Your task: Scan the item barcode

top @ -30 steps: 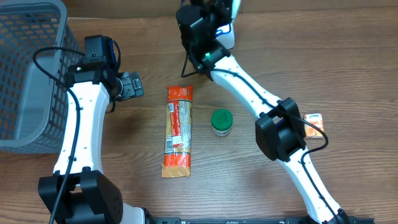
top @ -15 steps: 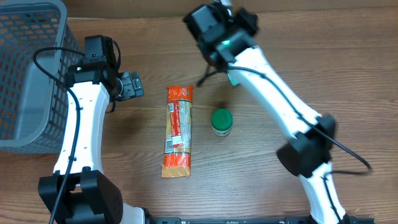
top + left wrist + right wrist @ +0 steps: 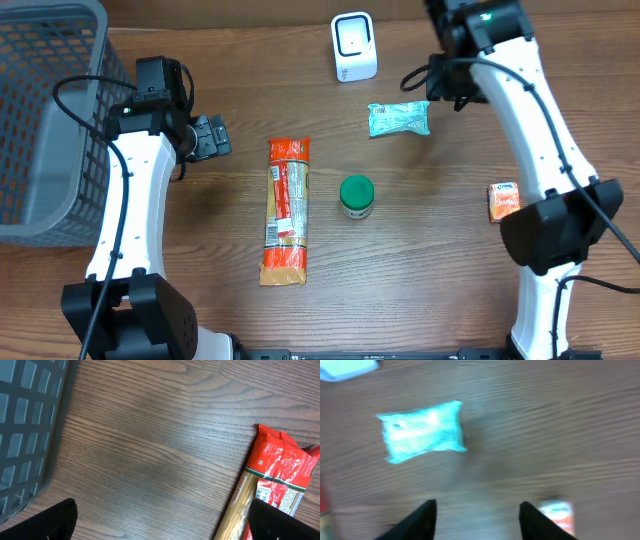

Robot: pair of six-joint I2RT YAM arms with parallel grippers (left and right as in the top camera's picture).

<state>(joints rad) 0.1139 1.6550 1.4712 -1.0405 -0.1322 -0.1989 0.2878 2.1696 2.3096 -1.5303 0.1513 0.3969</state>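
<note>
The grey basket (image 3: 30, 60) sits at your far left, and the long orange pasta pack (image 3: 286, 210) lies mid-table. Your left gripper (image 3: 218, 137) gapes wide and empty. Your right gripper (image 3: 479, 510) is parted too, grasping nothing. The white scanner (image 3: 354, 46) stands at the back, with the teal packet (image 3: 399, 119) lying flat near it. The green-lidded jar (image 3: 356, 195) stands beside the pasta.

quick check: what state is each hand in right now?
Left hand: open, holding nothing.
Right hand: open, holding nothing; the teal packet lies free ahead of it.
</note>
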